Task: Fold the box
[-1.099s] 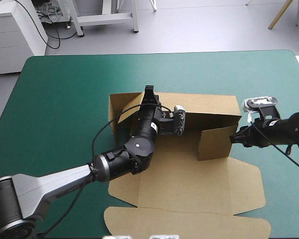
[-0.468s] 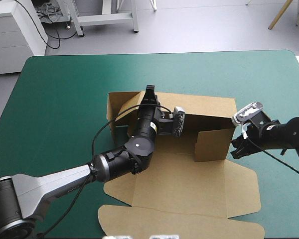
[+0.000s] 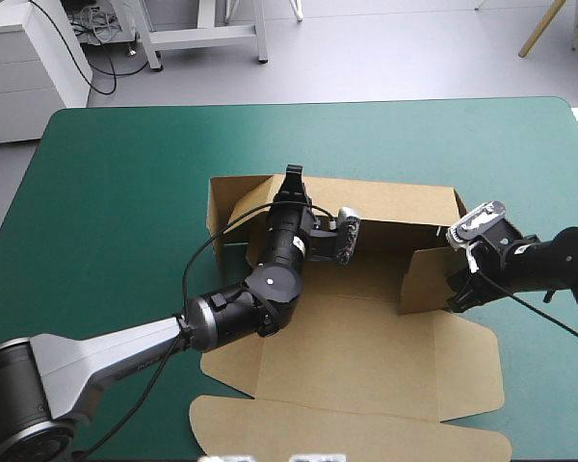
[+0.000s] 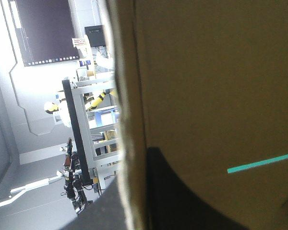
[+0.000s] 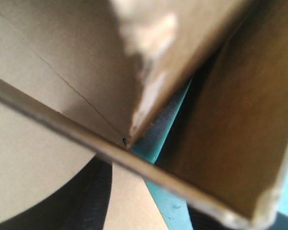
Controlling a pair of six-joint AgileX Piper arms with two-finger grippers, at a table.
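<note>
Centre: our left gripper [image 3: 290, 175] pinches the far wall [image 3: 405, 202] of the box [image 3: 366, 356], likely holding it upright. At right, the right gripper [image 3: 457, 293] meets the side flap [image 3: 422, 279]; whether it is clamped we cannot tell.

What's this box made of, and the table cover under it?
The box: brown board, matte, apparently cardboard; it holds straight creases and, in the right wrist view, shows a thin pale cut edge. The teal-green cover: smooth, matte, no weave visible; possibly a mat or coated sheet, but the look leaves it open.
</note>
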